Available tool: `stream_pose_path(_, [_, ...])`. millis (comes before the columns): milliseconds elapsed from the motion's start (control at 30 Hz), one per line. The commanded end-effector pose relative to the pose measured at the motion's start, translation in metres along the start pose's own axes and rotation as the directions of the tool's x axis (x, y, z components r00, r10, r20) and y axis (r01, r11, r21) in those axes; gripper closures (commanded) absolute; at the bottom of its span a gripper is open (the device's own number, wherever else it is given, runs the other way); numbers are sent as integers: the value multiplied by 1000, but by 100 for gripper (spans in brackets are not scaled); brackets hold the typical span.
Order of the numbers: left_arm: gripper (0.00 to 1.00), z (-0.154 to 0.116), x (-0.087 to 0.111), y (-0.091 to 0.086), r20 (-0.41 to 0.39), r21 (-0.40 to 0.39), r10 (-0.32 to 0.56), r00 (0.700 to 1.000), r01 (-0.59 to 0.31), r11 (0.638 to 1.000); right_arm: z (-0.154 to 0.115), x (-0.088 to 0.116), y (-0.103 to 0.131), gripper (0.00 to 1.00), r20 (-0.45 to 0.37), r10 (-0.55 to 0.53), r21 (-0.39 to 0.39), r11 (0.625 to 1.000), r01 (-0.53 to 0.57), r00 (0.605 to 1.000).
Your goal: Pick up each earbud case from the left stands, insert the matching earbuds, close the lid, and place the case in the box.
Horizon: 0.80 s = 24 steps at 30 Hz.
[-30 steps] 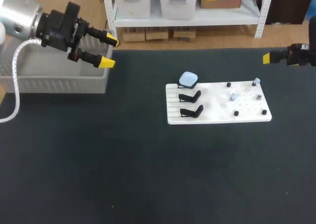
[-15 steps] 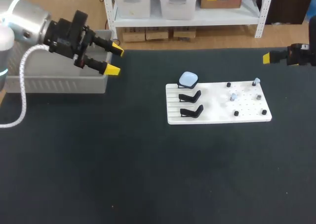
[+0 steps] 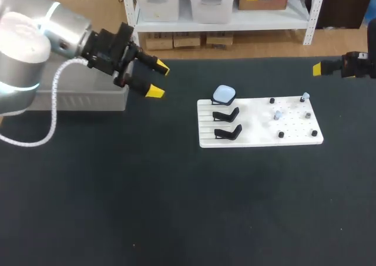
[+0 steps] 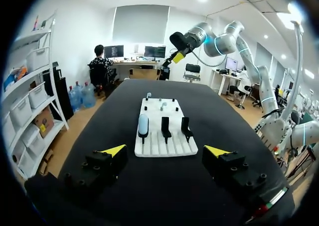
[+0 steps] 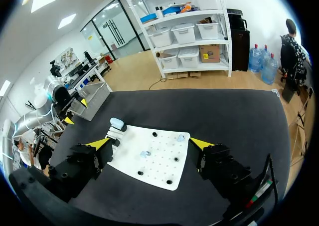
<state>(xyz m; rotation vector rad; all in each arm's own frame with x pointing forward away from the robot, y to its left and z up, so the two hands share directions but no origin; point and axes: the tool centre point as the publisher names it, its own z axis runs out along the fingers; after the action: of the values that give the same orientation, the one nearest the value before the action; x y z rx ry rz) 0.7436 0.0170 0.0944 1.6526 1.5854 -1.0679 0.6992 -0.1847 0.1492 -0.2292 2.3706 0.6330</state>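
The left gripper (image 3: 157,80), wide open and holding nothing, hangs above the tabletop (image 3: 176,207) just beside the box (image 3: 82,100) at its far left edge, the right gripper (image 5: 149,144) hovers equally open and bare over the far right edge, and the case (image 3: 224,93) sits at the board's (image 3: 258,131) far left corner.
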Motion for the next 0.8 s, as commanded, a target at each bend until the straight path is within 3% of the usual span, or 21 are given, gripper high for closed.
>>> stream_pose_path(33, [0, 16, 1, 16, 14, 60, 18, 1000, -19, 998, 0, 0, 0, 0, -1, 0, 0, 1000, 0, 1000])
stream_pose_path(433, [0, 54, -2, 29, 37, 98, 31, 999, -34, 995, 0, 0, 0, 0, -1, 0, 0, 1000, 0, 1000])
stream_pose_path(800, [0, 70, -6, 26, 42, 67, 28, 999, -31, 997, 0, 0, 0, 0, -1, 0, 0, 1000, 0, 1000])
